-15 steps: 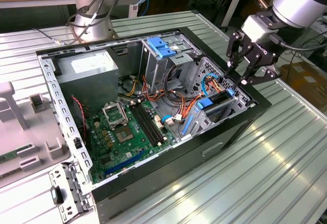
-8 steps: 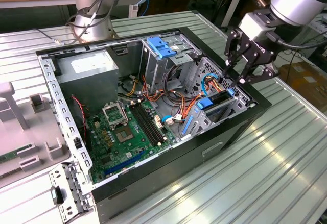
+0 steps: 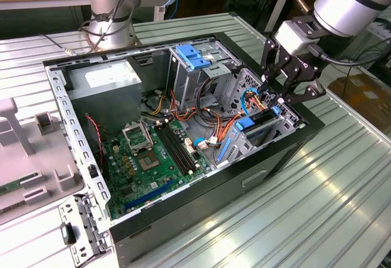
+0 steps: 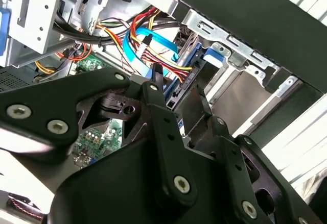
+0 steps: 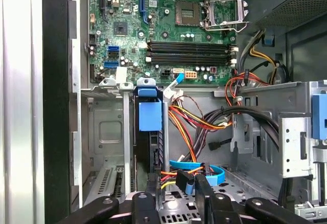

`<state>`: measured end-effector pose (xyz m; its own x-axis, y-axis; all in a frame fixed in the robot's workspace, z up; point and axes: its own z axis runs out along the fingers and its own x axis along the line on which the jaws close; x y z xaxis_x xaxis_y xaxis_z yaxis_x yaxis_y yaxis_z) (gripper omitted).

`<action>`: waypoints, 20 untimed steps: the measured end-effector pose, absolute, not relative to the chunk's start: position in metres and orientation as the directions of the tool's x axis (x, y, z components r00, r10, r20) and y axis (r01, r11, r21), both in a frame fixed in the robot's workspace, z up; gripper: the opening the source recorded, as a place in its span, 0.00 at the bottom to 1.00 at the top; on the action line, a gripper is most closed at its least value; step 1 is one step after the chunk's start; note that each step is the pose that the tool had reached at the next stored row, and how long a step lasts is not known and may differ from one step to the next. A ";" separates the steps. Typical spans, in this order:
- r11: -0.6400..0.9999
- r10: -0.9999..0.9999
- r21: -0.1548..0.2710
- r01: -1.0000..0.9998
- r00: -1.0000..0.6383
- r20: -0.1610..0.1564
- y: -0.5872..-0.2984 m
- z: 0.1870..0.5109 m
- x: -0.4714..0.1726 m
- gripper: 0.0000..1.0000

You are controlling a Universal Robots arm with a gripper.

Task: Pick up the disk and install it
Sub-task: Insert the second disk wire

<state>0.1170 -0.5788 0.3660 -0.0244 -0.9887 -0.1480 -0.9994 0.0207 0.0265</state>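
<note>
The disk (image 3: 259,123) stands on edge in the metal bay at the corner of the open computer case (image 3: 287,152) on the exterior view's right, with blue plastic along its upper edge. In the first wrist view the disk (image 5: 150,116) shows as a dark slab with a blue rail between grey bay walls. In the second wrist view the disk (image 4: 190,68) sits among coloured cables. My black gripper (image 3: 286,94) hovers just above the bay. Its fingers are spread, and the gripper (image 5: 176,199) stands open with cables showing in the gap. One fingertip (image 4: 155,76) lies close beside the disk's edge.
Orange, red and blue cables (image 5: 196,127) crowd the space beside the bay. The motherboard (image 3: 146,158) lies on the case floor, a grey power-supply box (image 3: 107,85) stands at the back, and a blue-latched drive cage (image 3: 193,55) is near it. A grey fixture (image 3: 24,158) sits outside.
</note>
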 end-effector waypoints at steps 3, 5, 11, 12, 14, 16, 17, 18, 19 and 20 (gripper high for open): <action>0.021 -0.989 0.027 -0.999 -0.024 -0.148 -0.579 0.366 0.117 0.42; 0.021 -0.989 0.027 -0.999 -0.024 -0.148 -0.579 0.366 0.117 0.42; 0.021 -0.989 0.027 -0.999 -0.024 -0.148 -0.579 0.365 0.117 0.16; 0.021 -0.989 0.027 -0.999 -0.024 -0.148 -0.579 0.365 0.117 0.16; 0.021 -0.989 0.027 -0.999 -0.024 -0.148 -0.579 0.365 0.117 0.11; 0.021 -0.989 0.027 -0.999 -0.024 -0.148 -0.579 0.365 0.117 0.11; 0.021 -0.989 0.027 -0.999 -0.024 -0.148 -0.579 0.365 0.117 0.11; 0.021 -0.989 0.027 -0.999 -0.024 -0.148 -0.579 0.365 0.117 0.11; 0.021 -0.989 0.027 -0.999 -0.024 -0.148 -0.579 0.365 0.117 0.11; 0.021 -0.989 0.027 -0.999 -0.024 -0.148 -0.579 0.365 0.117 0.11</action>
<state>0.1170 -0.5793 0.3646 -0.0244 -0.9887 -0.1481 -0.9994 0.0207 0.0265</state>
